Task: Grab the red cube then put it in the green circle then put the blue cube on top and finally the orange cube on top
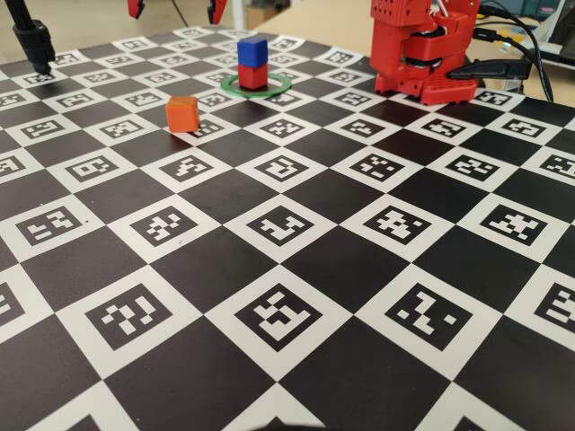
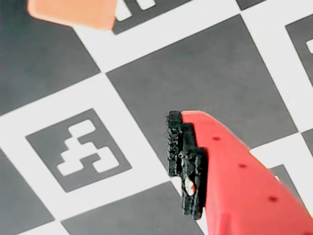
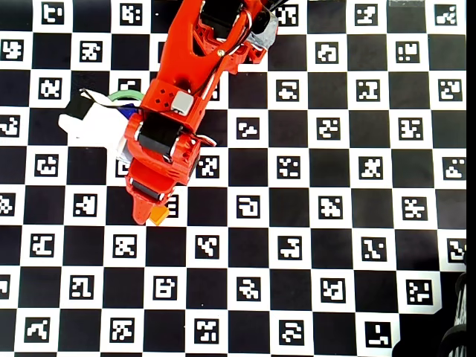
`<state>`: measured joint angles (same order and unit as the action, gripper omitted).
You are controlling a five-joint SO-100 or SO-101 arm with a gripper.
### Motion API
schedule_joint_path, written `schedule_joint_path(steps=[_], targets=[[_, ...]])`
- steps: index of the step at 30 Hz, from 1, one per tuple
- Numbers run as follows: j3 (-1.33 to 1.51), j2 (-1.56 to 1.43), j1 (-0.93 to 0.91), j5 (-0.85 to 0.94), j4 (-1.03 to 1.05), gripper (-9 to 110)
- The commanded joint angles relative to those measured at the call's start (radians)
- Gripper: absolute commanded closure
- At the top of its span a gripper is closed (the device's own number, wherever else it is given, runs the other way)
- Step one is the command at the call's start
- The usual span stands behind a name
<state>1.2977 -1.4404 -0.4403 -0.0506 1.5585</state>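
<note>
In the fixed view the blue cube point(image 1: 252, 48) sits on the red cube point(image 1: 252, 76) inside the green circle point(image 1: 280, 85). The orange cube point(image 1: 182, 113) stands alone on the mat to their front left. My gripper point(image 1: 175, 9) hangs above the orange cube, open, with only its two red tips showing at the top edge. The wrist view shows one red finger point(image 2: 230, 171) with a black pad, and the orange cube point(image 2: 73, 12) at the top left, apart from it. From overhead the arm hides part of the stack. An arc of the green circle point(image 3: 123, 95), part of the blue cube and most of the orange cube point(image 3: 159, 216) show.
The red arm base point(image 1: 422, 49) stands at the back right with cables point(image 1: 530, 45) beside it. A black stand point(image 1: 34, 40) sits at the back left. The checkerboard mat point(image 1: 287, 269) with printed markers covers the table.
</note>
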Motion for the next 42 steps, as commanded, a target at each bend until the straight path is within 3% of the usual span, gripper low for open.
schedule_joint_path(steps=[1,10,16,42], targets=[[-0.009,-0.025,0.009,0.031,-0.017,61],[0.048,-0.028,0.008,0.36,-0.094,60],[0.104,-0.011,0.02,0.44,-0.133,59],[0.284,0.109,-0.038,0.483,-0.431,60]])
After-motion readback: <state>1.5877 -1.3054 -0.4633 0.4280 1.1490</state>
